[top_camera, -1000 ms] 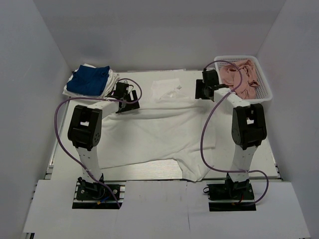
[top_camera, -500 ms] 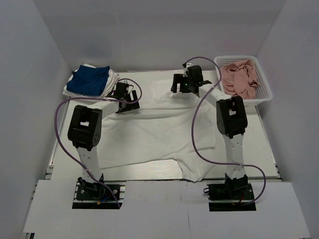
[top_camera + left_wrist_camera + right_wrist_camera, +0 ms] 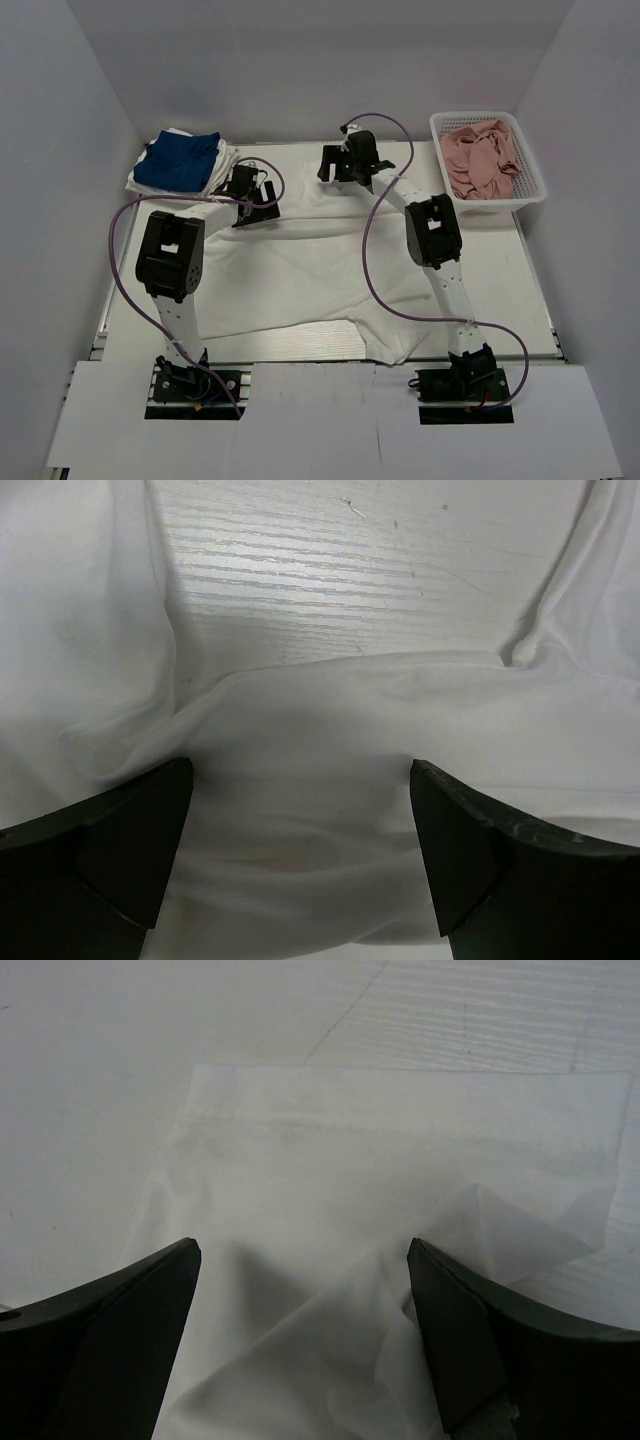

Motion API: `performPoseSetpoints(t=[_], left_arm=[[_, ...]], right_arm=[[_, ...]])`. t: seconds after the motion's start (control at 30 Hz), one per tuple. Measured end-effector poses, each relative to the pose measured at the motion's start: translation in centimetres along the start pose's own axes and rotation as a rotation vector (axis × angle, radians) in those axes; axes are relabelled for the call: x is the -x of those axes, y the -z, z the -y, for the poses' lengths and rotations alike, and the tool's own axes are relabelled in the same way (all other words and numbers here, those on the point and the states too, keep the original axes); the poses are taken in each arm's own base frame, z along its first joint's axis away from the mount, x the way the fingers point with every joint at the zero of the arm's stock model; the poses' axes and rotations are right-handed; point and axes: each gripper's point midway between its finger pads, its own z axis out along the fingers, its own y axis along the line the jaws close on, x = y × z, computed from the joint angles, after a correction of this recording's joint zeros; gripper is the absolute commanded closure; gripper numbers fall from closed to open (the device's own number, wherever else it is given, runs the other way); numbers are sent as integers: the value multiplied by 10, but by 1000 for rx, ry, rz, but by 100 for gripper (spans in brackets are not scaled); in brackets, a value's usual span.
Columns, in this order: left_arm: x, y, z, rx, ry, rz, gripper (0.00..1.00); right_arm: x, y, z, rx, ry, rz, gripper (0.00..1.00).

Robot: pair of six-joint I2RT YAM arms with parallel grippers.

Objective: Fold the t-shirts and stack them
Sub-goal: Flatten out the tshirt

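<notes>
at the near edge of the pale wood-grained table, the bottom of the large white soft-cloth t-shirt is hanging over slightly, rumpled toward the right. the shirt is lying spread across the middle of the table, wrinkled, reaching from the near edge to the far side. over its far left part the left gripper is hovering with its dark fingers standing wide apart and nothing between them; in the left wrist view, folds of white cloth are lying just beneath them and bare table is showing beyond. farther back and toward the centre, the right gripper is hanging over the shirt's far edge, its fingers likewise spread wide and clasping nothing; the right wrist view is showing a flat stitched hem of the white cloth below them, with bare table past it. in the far left corner a folded royal-blue cloth t-shirt is resting on top of a second, folded white cloth t-shirt. in the far right corner a white plastic lattice basket is holding crumpled pink cloth.
</notes>
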Motion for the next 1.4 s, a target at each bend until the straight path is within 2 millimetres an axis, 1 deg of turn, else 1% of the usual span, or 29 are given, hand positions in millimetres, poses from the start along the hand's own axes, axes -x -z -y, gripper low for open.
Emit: performPoseSetpoints(t=[0.13, 0.23, 0.3, 0.37, 0.43, 0.57, 0.6, 0.67, 0.73, 0.8, 0.87, 1.13, 1.17, 1.23, 1.4], left_arm=[[0, 0, 0, 0, 0, 0, 0], [0, 0, 0, -3, -5, -1, 0], [0, 0, 1, -6, -7, -3, 0], [0, 0, 1, -7, -7, -4, 0], [0, 0, 1, -7, -8, -4, 0], [-1, 0, 1, -7, -9, -5, 0], [-1, 0, 1, -7, -10, -5, 0], [-1, 0, 1, -7, -11, -5, 0], [-1, 0, 1, -7, -11, -5, 0], [-1, 0, 1, -6, -11, -4, 0], [-1, 0, 0, -2, -11, -1, 0], [0, 0, -2, 5, -11, 10, 0], [0, 1, -2, 6, -11, 11, 0], [-1, 1, -3, 8, -11, 12, 0], [0, 2, -7, 35, -5, 20, 0]], right_arm=[[1, 2, 3, -30, 1, 6, 10], [2, 5, 6, -64, 33, 0, 10], [6, 7, 6, -99, 64, 7, 10], [13, 13, 2, -145, 104, 21, 10], [21, 22, -9, -176, 144, 37, 10], [33, 38, -43, -182, 191, 61, 10], [33, 41, -52, -177, 196, 62, 10], [25, 45, -66, -168, 193, 43, 10], [15, 45, -70, -168, 183, 15, 10], [1, 46, -65, -189, 167, -30, 10], [-11, 47, -53, -230, 148, -69, 10], [-46, 46, 6, -407, 121, -174, 10], [-49, 45, 10, -414, 113, -179, 10], [-47, 47, 16, -425, 108, -179, 10], [-41, 41, 22, -387, 80, -190, 10]])
